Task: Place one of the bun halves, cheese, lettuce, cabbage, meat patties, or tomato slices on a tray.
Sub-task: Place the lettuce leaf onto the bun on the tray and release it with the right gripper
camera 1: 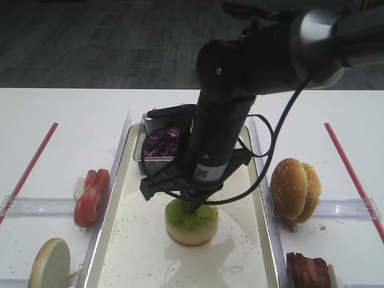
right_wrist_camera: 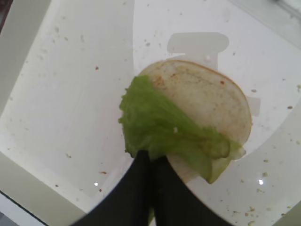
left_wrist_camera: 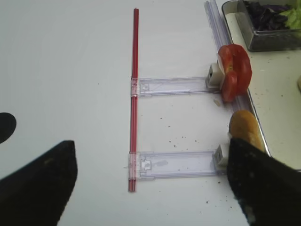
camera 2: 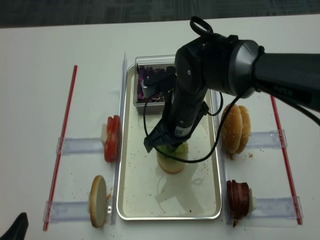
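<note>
A pale bun half lies face up on the tray. A crinkled green lettuce leaf rests across it, one edge pinched in my right gripper, which is shut on it. From above, the right gripper points down at the lettuce on the bun half. My left gripper hangs open over the table at the left, holding nothing. Cabbage fills a tub at the tray's far end. Tomato slices, meat patties and sesame bun halves stand beside the tray. No cheese is in view.
Another pale bun half leans in a clear holder at the front left. Red strips run along the table at both sides. The right arm reaches over the tray's far half.
</note>
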You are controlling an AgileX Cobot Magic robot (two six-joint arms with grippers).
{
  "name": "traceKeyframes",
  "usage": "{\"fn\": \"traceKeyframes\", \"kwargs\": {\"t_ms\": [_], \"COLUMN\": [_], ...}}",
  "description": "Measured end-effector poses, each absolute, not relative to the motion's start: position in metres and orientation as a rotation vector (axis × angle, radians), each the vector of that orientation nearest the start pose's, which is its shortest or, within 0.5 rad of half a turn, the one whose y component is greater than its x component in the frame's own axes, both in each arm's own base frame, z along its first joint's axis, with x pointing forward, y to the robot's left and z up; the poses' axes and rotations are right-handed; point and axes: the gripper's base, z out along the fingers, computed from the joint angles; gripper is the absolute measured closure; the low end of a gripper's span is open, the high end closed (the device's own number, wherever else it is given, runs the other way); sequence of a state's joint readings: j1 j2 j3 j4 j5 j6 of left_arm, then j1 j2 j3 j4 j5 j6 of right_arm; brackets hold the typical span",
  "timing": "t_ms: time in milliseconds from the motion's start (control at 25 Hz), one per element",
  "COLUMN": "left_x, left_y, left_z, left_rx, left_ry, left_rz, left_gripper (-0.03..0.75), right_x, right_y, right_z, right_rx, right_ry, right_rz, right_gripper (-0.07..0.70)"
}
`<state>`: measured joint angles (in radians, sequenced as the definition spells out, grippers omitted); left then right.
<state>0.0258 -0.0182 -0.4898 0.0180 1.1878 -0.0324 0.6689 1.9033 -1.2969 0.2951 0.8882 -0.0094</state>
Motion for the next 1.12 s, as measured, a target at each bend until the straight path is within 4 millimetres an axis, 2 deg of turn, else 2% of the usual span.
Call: {"fn": "traceKeyframes", "kwargs": {"t_ms": [280, 480, 600, 680, 760, 840, 880, 960, 1120], "left_x": [-0.012, -0.012, -0.012, -0.012, -0.012, -0.012, -0.012, -0.012, -0.012], "left_y": [0.001, 0.001, 0.001, 0.001, 0.001, 0.001, 0.001, 0.001, 0.001], "left_z": [0.264, 0.264, 0.264, 0.264, 0.264, 0.264, 0.264, 0.264, 0.264], "left_rx": [-0.065, -0.065, -0.065, -0.065, -0.065, -0.065, -0.065, -0.065, -0.065], "left_ry": [2.162, 2.162, 2.162, 2.162, 2.162, 2.162, 2.162, 2.162, 2.162], "left_rz": [0.018, 0.018, 0.018, 0.018, 0.018, 0.018, 0.018, 0.018, 0.018], "left_gripper": [0.118, 0.118, 0.118, 0.118, 0.118, 0.118, 0.118, 0.118, 0.118], "right_x": [0.286, 0.287, 0.288, 0.287, 0.287, 0.287, 0.287, 0.286, 0.287], "right_y": [0.252, 0.252, 0.251, 0.251, 0.251, 0.251, 0.251, 0.25, 0.251], "right_z": [0.174, 0.175, 0.174, 0.173, 0.173, 0.173, 0.173, 0.173, 0.175], "right_rx": [-0.773, -0.783, -0.793, -0.8, -0.802, -0.809, -0.811, -0.816, -0.817], "right_ry": [2.957, 2.948, 2.948, 2.952, 2.955, 2.955, 2.958, 2.964, 2.963], "right_rz": [0.417, 0.405, 0.39, 0.385, 0.385, 0.384, 0.381, 0.377, 0.376], "right_gripper": [0.588, 0.586, 0.542, 0.449, 0.306, 0.115, 0.044, -0.02, -0.055]}}
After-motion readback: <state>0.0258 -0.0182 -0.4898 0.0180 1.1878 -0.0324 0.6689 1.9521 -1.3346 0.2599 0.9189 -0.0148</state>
